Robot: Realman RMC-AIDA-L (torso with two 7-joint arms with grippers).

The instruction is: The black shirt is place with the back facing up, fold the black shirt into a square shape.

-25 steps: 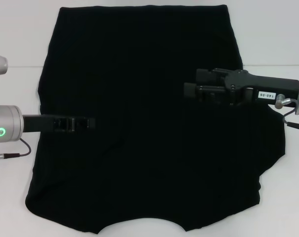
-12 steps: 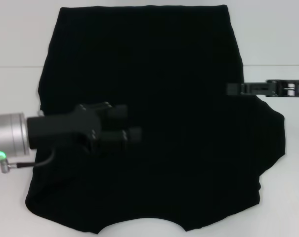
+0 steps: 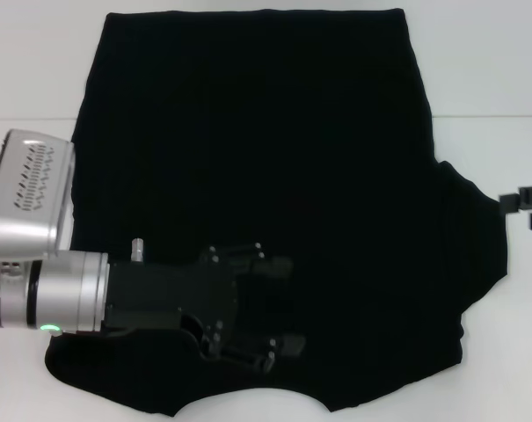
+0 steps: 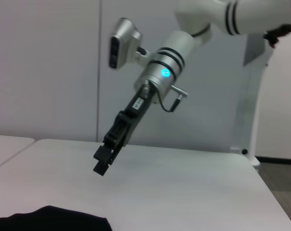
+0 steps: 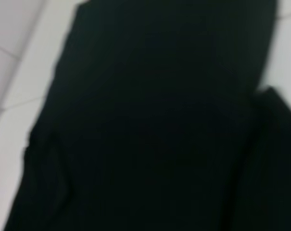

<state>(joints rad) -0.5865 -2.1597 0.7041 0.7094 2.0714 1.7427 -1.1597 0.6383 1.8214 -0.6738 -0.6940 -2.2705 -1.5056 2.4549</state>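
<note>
1. The black shirt (image 3: 266, 193) is seen spread nearly flat on the white tabletop (image 3: 485, 79), covering most of the surface in the head view, with the straight hem at the far edge and the curved neckline at the near edge.
2. The left tool (image 3: 279, 303) is held over the near-left part of the shirt, close to the neckline; its fingers are spread apart and nothing is gripped between them.
3. The right tool (image 3: 521, 204) is found just off the shirt's right sleeve, over bare tabletop; in the left wrist view it (image 4: 103, 161) hangs clear above the surface, and it is open.
4. The shirt is judged to be light, soft and limp: it will sag and drape when lifted, and only a thin layer can be pinched.
5. A hold is best taken at an edge or corner, such as the sleeve tip (image 3: 494, 237) or the hem, so that a single layer is pulled over cleanly.
6. The tabletop is smooth and pale, so the cloth may slide when dragged.
7. Plain light walls and a white post (image 4: 253, 96) are seen beyond the tabletop.
</note>
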